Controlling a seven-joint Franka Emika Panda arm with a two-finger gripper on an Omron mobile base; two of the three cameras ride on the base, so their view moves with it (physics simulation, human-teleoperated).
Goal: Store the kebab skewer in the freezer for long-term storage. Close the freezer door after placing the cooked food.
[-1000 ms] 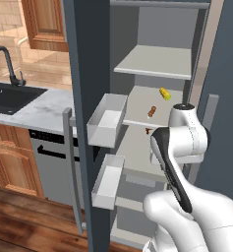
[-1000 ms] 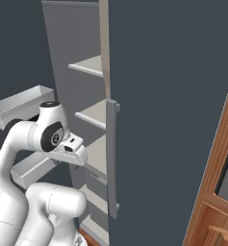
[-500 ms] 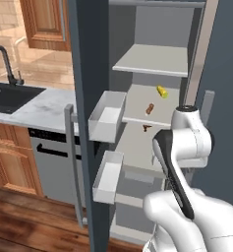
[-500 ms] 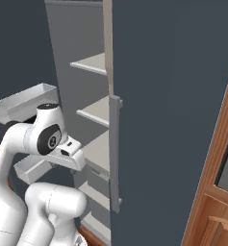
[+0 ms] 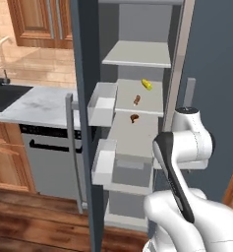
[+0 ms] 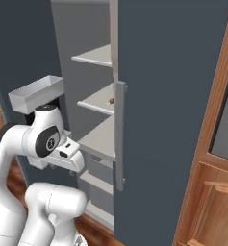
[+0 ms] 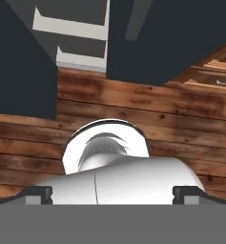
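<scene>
The kebab skewer (image 5: 146,84), a tiny brown piece, lies on a pale middle shelf inside the open freezer (image 5: 137,54). The freezer door (image 5: 84,123) stands swung out to the left, with its bar handle (image 5: 71,147) facing out and grey bins (image 5: 102,102) facing in. My arm is folded low in front of the freezer, well below and to the right of the skewer. In the hand view my gripper (image 7: 112,194) points down at the wooden floor. Its fingertips (image 7: 38,194) stand wide apart, open, with nothing between them.
A small yellow item and another brown one (image 5: 136,100) lie on the shelves near the skewer. The fridge's right door (image 6: 173,96) is shut, its handle (image 6: 119,134) just right of my hand. A counter with a sink (image 5: 5,96) and a dishwasher (image 5: 49,152) stands left of the door. Wooden cabinets (image 6: 216,144) rise on the right.
The whole picture has shifted a little, so the base has moved. The arm keeps its folded pose, the jaws stay open, and the skewer rests on its shelf.
</scene>
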